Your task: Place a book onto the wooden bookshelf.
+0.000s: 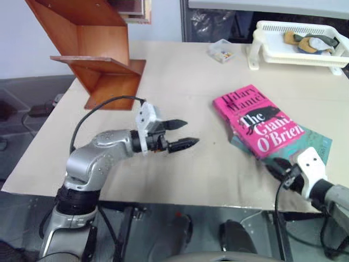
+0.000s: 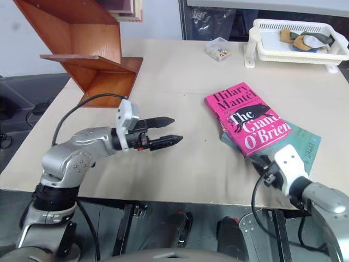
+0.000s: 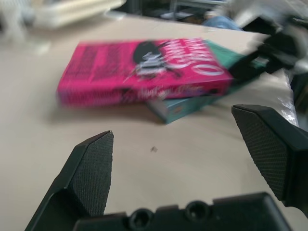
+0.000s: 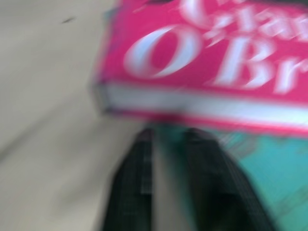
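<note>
Beige surface (image 1: 180, 93) spanning the scene. Far left corner: wooden bookshelf (image 1: 95, 52), reddish-brown angled boards, standing on the surface. Far right: white tray rack (image 1: 297, 46) holding a few small items. Near the right edge: pink book (image 1: 256, 120) lying flat, cover up, resting partly over a teal book (image 1: 319, 144), well apart from the bookshelf. Small clear box (image 1: 222, 51) near the far edge, beside the rack. Left end effector (image 1: 182, 135) above the surface, pointing toward the books, fingers spread wide, holding nothing. Right end effector (image 2: 262, 164) at the near corner of the pink book, fingers (image 4: 130, 187) slightly parted, gripping nothing visible, tips just short of the book's edge.
</note>
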Controlling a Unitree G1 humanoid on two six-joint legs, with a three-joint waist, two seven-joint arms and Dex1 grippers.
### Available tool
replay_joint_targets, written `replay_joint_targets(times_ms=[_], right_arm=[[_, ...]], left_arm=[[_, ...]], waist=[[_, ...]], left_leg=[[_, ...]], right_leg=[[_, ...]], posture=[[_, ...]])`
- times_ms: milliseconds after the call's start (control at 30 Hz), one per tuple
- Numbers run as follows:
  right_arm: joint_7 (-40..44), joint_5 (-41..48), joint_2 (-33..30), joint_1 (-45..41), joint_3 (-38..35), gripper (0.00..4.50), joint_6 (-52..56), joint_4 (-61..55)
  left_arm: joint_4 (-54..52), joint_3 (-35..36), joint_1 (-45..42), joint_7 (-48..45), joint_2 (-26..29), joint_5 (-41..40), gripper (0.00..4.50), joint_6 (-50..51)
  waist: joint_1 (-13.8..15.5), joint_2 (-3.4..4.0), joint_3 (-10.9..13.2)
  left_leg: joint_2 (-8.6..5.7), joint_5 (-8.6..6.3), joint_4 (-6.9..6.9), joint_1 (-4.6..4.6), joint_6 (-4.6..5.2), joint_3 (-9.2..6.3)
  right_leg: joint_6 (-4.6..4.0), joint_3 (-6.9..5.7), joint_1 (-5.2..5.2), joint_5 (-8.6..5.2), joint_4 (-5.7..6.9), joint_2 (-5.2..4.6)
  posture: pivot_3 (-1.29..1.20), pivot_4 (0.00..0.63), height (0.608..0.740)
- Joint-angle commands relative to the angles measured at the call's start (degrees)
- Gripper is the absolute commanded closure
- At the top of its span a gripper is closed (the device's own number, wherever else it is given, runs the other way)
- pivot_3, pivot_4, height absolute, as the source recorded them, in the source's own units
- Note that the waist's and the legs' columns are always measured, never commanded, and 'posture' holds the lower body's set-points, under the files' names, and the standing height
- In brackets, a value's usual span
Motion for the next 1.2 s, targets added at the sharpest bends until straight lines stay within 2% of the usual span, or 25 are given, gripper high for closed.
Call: replay_joint_targets(times_ms=[33, 100, 167, 333, 600, 867, 1033, 1200], right_arm=[[-0.8, 6.8, 3.0, 5.1, -6.8, 1.03, 0.2, -12.1], [-4.9, 9.1, 3.6, 6.7, -5.7, 0.49, -3.6, -15.5], [-11.4, 8.4, 3.2, 6.1, -1.5, 0.11, -8.2, -15.9], [-25.0, 5.7, 0.6, 5.7, 6.9, 0.11, -14.5, -15.9], [-39.9, 5.3, -7.1, 4.6, 16.0, 0.11, -20.5, -15.9], [-49.5, 9.4, -14.0, 3.2, 18.9, 0.11, -22.7, -15.9], [-53.3, 12.4, -18.5, 3.7, 19.3, 0.11, -24.6, -15.9], [-56.5, 15.1, -22.9, 4.6, 19.4, 0.11, -27.0, -15.9]], left_arm=[[7.8, 2.2, -6.2, 6.6, -7.0, -3.9, 0.0, 7.4], [15.5, 3.7, -11.0, 11.3, -12.8, -4.8, 0.0, 11.3], [22.9, 4.7, -15.5, 14.5, -17.9, -4.5, 0.0, 13.3], [35.7, 8.2, -22.4, 20.5, -25.2, -3.0, 0.0, 15.0], [49.3, 14.9, -27.4, 28.5, -34.6, -2.3, 0.0, 13.8], [58.4, 23.1, -30.2, 33.9, -41.7, -3.4, 0.0, 8.7], [62.1, 27.5, -31.2, 37.5, -43.6, -5.8, 0.0, 5.4], [64.4, 28.3, -31.8, 38.4, -44.9, -7.4, 0.0, 4.4]], waist=[[-1.0, -0.11, 0.0], [-0.6, -0.12, 0.0], [-0.5, -0.2, 0.0], [-0.9, -0.3, 0.0], [-0.7, -0.36, 0.0], [-0.8, -0.38, 0.0], [-0.8, -0.39, 0.0], [-0.8, -0.41, 0.0]], left_leg=[[-0.01, 0.0, 0.04, 0.0, 0.0, 0.0], [-0.01, 0.0, 0.05, 0.02, 0.0, 0.07], [-0.01, 0.0, 0.17, 0.01, 0.0, -0.01], [-0.09, 0.01, 0.27, -0.03, -0.01, 0.09], [-0.16, 0.02, 0.26, -0.06, -0.02, 0.08], [-0.19, 0.02, 0.37, -0.06, -0.02, 0.09], [-0.21, 0.02, 0.53, -0.04, -0.02, 0.09], [-0.23, 0.01, 0.68, -0.02, -0.01, 0.08]], right_leg=[[0.02, 0.0, 0.01, 0.01, 0.02, 0.0], [0.05, 0.07, 0.01, 0.03, 0.04, -0.01], [0.06, -0.02, 0.04, 0.03, 0.09, -0.01], [0.11, 0.11, 0.01, 0.04, 0.1, -0.05], [0.11, 0.13, -0.07, 0.04, 0.2, -0.05], [0.14, 0.14, -0.01, 0.04, 0.32, -0.07], [0.15, 0.13, 0.01, 0.04, 0.42, -0.06], [0.17, 0.12, 0.04, 0.04, 0.52, -0.06]], posture=[[0.0, 0.15, 0.74], [0.0, 0.15, 0.74], [0.0, 0.15, 0.74], [0.0, 0.15, 0.74], [0.0, 0.15, 0.74], [0.0, 0.15, 0.74], [0.0, 0.15, 0.74], [0.0, 0.15, 0.74]])
